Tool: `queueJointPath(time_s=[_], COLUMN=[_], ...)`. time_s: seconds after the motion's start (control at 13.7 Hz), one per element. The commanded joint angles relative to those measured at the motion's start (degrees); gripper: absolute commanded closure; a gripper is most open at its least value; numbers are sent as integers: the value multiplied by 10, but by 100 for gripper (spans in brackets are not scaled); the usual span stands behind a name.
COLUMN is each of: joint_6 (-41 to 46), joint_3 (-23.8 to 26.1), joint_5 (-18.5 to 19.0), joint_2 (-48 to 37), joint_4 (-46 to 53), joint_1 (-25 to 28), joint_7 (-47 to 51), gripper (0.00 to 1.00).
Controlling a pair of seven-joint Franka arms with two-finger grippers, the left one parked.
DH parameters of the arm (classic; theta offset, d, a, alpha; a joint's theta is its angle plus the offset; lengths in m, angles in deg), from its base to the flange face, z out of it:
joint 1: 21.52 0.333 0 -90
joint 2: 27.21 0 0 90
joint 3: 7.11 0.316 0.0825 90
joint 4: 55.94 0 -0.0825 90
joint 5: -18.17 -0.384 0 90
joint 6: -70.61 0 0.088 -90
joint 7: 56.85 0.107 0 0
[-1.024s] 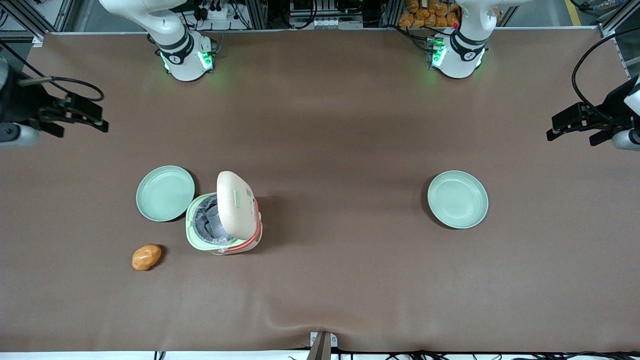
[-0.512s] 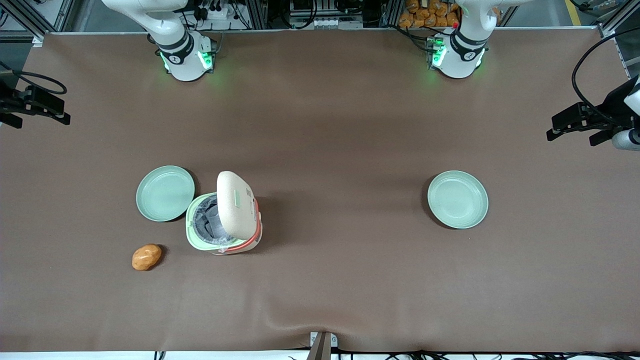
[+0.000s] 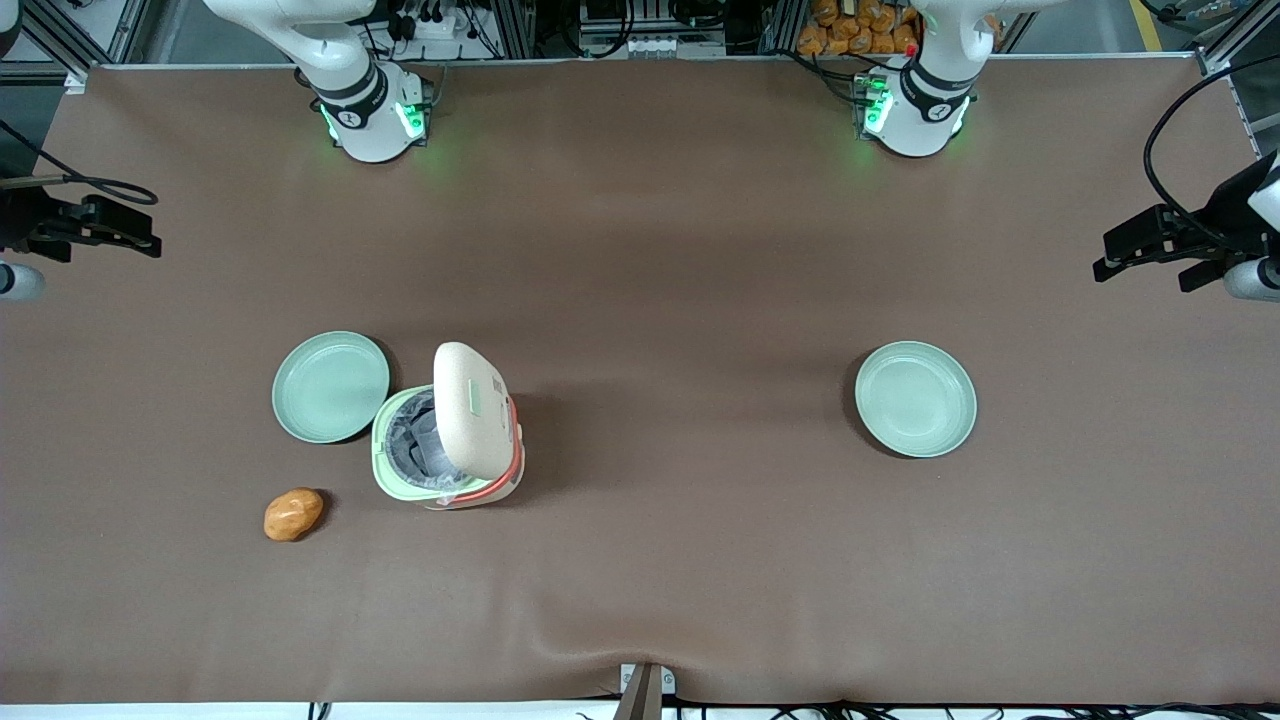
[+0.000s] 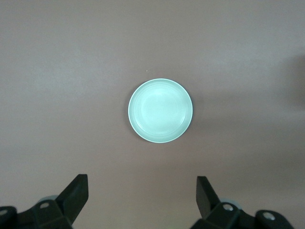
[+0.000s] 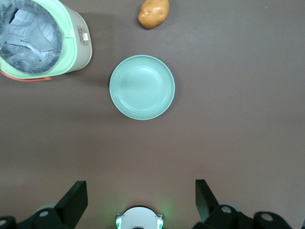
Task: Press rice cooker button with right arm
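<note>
Cream lid: raised on my rice cooker (image 3: 447, 433), standing nearly upright over a pale green rim, the inner pot lined with crinkled grey material (image 5: 28, 40).
Button: small pale mint key (image 3: 477, 398) on the outer face of the raised lid, cream around it.
Cooker position: on the brown counter (image 3: 680, 300), toward the working arm's end, coral band along its lower edge.
Right arm: my white base (image 3: 370, 110) stands at the counter edge farthest from the front camera.
Tool: my tool (image 3: 120, 225) hangs high at the working arm's end of the counter, well apart from the cooker; fingers (image 5: 71, 200) spread wide, holding nothing.
Near plate: mint-green plate (image 3: 331, 387) just beside the cooker, directly under my wrist camera.
Second plate: mint-green plate (image 3: 915, 399) toward the parked arm's end, alone.
Potato: orange-brown potato (image 3: 293, 514) near the cooker, nearer to the front camera than the near plate.
</note>
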Motion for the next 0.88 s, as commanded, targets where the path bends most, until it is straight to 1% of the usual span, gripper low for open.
queueJointPath(time_s=[0.0, 0.51, 0.66, 0.73, 0.8], joint_6=[-14, -10, -10, -11, -14], joint_3=[-4, -6, -7, -7, -8], joint_5=[1, -3, -33, -39, -36], joint_2=[-17, -21, -23, -23, -24], joint_4=[-17, -12, -13, -13, -13], joint_1=[-6, -2, -3, -4, -4], joint_7=[3, 6, 7, 7, 6], gripper=[0, 0, 0, 0, 0])
